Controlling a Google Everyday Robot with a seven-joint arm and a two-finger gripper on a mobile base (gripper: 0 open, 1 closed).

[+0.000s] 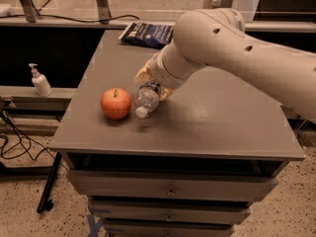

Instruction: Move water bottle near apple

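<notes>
The red-orange apple [116,103] sits on the grey table [207,117], left of middle. The clear water bottle [146,99] is right beside the apple, tilted, its white cap pointing down and toward me. Its cap and most of its body show; the rest is hidden. My gripper [154,84] comes in from the upper right and sits over the bottle's upper end, mostly hidden under the thick arm; it is wide open around the bottle, which rests on the table.
A dark blue snack bag [148,34] lies at the table's back edge. A white pump dispenser bottle [39,81] stands on a low shelf to the left. Cables lie on the floor at left. Drawers are below the tabletop.
</notes>
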